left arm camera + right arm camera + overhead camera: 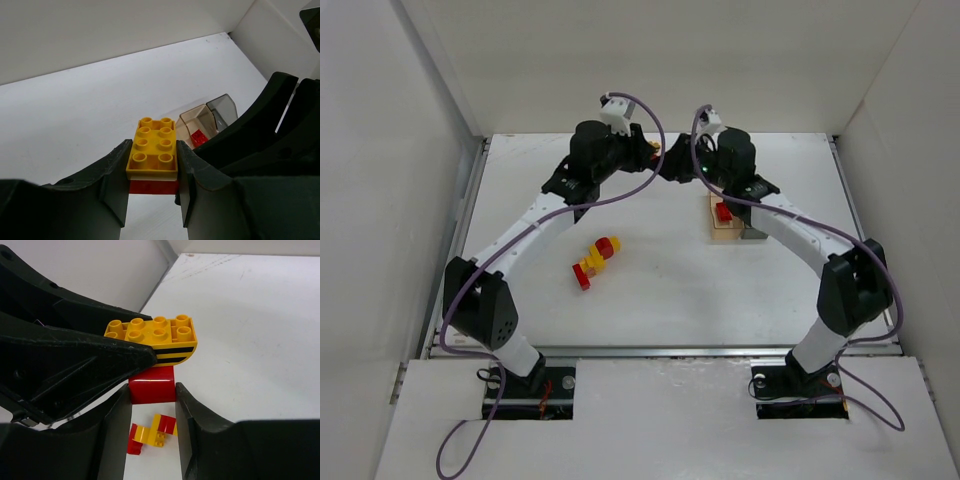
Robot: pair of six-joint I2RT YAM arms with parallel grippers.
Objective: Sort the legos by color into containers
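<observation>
Stacked pair gripped mid-air from both sides.
My left gripper (154,161) clamps the yellow brick (152,147), my right gripper (152,393) the red brick (151,384) beneath, near the bins (196,116); a skewed pull could flick one away.

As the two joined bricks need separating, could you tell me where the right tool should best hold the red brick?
On the red brick, grip the two smooth side faces, just below the yellow brick, coming in opposite the left tool, which clamps the yellow one. Those faces are flat, parallel and uncovered.
</observation>
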